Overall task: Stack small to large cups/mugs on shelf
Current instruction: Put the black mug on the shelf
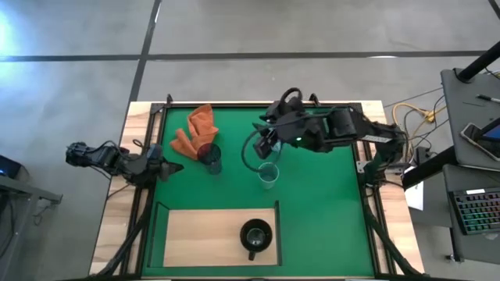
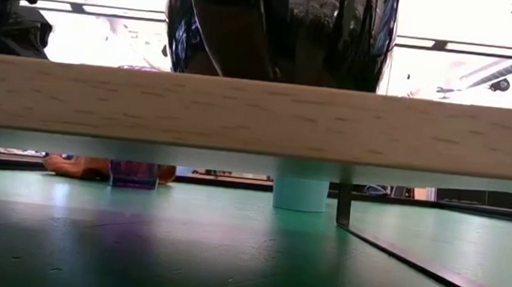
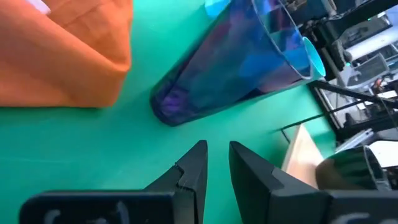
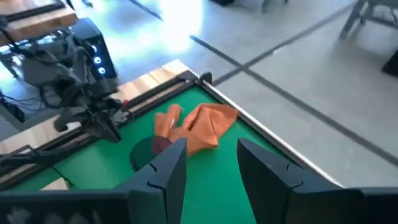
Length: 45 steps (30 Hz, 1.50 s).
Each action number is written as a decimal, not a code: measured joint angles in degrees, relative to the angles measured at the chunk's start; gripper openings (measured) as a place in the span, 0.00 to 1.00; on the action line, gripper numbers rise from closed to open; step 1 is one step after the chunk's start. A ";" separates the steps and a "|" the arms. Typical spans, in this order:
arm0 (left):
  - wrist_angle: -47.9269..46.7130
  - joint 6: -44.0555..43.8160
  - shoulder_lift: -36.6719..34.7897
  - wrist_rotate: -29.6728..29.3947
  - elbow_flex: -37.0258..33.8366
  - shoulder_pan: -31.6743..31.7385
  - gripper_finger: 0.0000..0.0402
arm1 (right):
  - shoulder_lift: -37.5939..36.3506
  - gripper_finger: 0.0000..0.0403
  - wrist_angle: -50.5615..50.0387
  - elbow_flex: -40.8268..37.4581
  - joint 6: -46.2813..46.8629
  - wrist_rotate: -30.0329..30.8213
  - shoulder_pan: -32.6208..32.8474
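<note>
Black mug (image 1: 255, 235) on shelf (image 1: 191, 234). Teal cup (image 1: 268, 175) upright, directly below R gripper (image 1: 266, 145), fingers part open, empty. L gripper (image 1: 168, 168), fingers narrow, left of purple cup (image 1: 209, 156).

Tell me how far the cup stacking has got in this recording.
Done: only the black mug stands on the shelf. In hand: nothing; the right gripper, open, hovers above the mat near the teal-green cup, and the left gripper waits beside the purple cup. Left: purple and teal-green cups; a light blue mug is partly visible.
</note>
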 joint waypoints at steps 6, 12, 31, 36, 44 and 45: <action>-0.06 1.43 -0.46 0.22 -0.50 0.02 0.13 | 2.14 0.33 -0.18 -0.02 1.30 -2.12 -0.86; 6.67 2.43 -0.49 -3.30 -2.85 0.02 0.13 | 2.05 0.33 -0.31 -0.02 -2.01 -4.15 -1.23; 65.64 44.55 22.96 18.23 15.71 -0.13 0.13 | 0.12 0.30 -5.85 0.02 -6.31 -4.28 -2.97; 71.40 54.36 33.21 27.23 23.06 -0.15 0.13 | 0.10 0.30 -5.89 0.02 -7.07 -4.29 -3.89; 61.75 54.97 40.79 27.34 31.48 -0.12 0.13 | -0.67 0.30 -6.59 0.02 -6.08 -4.77 -3.70; 61.66 54.86 41.25 27.65 31.50 -0.13 0.13 | -0.74 0.30 -6.79 0.02 -5.83 -4.83 -3.70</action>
